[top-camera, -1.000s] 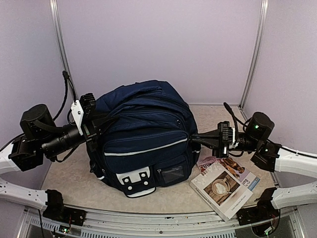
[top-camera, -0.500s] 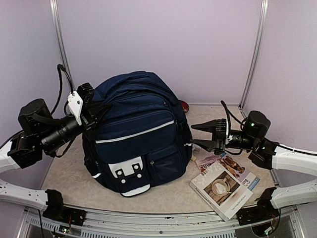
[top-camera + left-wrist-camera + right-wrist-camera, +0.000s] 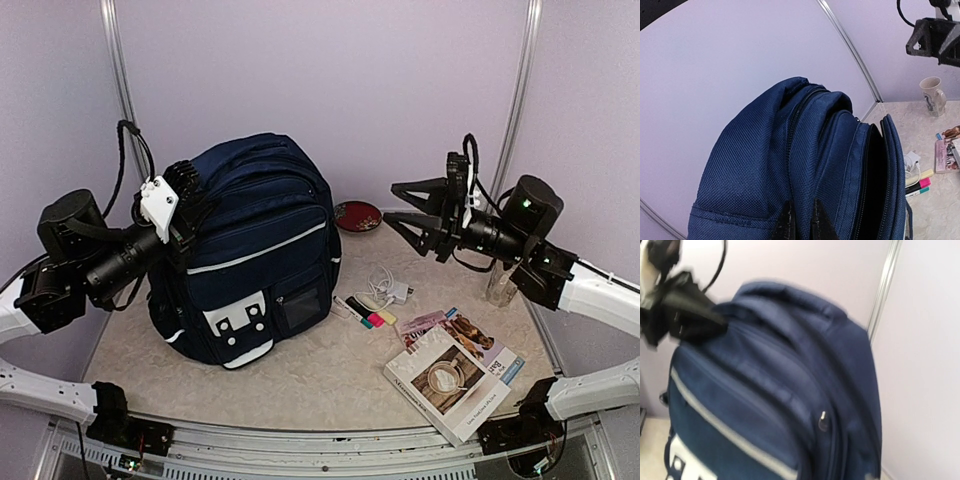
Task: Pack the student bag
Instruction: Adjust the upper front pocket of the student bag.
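Student bag [image 3: 250,250]: left half of table [image 3: 320,385], upright, long axis vertical, white-patch front facing the near edge.
Left claw [image 3: 801,216]: pressed together, pinching the bag's top fabric.
Right claw [image 3: 395,202]: spread, in the air, well apart from the bag.
Open room: bare table before the bag.
Obstacles: red bowl [image 3: 357,216] behind; white cable [image 3: 385,292], markers [image 3: 362,313], book [image 3: 452,378] to its right.
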Tool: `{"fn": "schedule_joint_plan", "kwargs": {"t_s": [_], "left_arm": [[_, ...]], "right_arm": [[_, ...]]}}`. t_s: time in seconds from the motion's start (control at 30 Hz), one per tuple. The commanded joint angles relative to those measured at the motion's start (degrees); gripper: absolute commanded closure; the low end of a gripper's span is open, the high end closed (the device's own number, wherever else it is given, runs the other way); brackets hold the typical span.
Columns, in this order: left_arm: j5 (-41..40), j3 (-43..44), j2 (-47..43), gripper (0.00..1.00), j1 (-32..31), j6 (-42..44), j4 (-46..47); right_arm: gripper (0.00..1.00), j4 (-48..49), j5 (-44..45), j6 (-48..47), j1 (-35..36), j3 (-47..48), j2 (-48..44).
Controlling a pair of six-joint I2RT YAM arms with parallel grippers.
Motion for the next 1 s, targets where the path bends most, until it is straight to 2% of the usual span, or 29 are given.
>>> {"fn": "schedule_joint_plan", "kwargs": {"t_s": [0.0, 0.07, 0.17, 0.27, 0.4, 0.57, 0.77, 0.97], "left_arm": [[-9.6, 3.3, 1.1, 1.00, -0.5, 6.6, 15.2], [-13.6, 2.3, 2.0, 1.00, -1.3, 8.5, 15.6], [-6.5, 1.4, 0.0, 1.00, -1.7, 3.3, 14.1], [-4.2, 1.8, -0.8, 1.00, -1.7, -0.1, 12.1], [-1.8, 2.0, -1.3, 1.00, -1.7, -3.5, 9.0], [-1.5, 1.4, -1.0, 1.00, -2.0, -5.1, 7.5], [-1.5, 0.9, -1.2, 1.00, -1.9, -5.4, 7.9], [-3.7, 0.3, -1.8, 1.00, -1.9, -3.9, 7.8]], "right_arm": [[0.48, -8.5, -0.7, 5.8, 0.8, 11.0, 7.7], [0.49, -12.2, -1.8, 1.8, 2.5, 15.4, 11.5], [0.44, -17.5, -2.6, -11.8, 7.5, 21.5, 16.6], [0.37, -26.8, -1.8, -24.6, 12.3, 31.4, 22.7], [0.16, -35.0, 1.2, -34.9, 14.8, 39.7, 29.4], [0.16, -47.0, 3.4, -46.0, 17.8, 47.2, 35.5], [0.30, -58.9, 4.4, -51.4, 19.9, 49.3, 36.9], [0.77, -60.3, 7.2, -50.8, 21.2, 44.5, 33.3]]}}
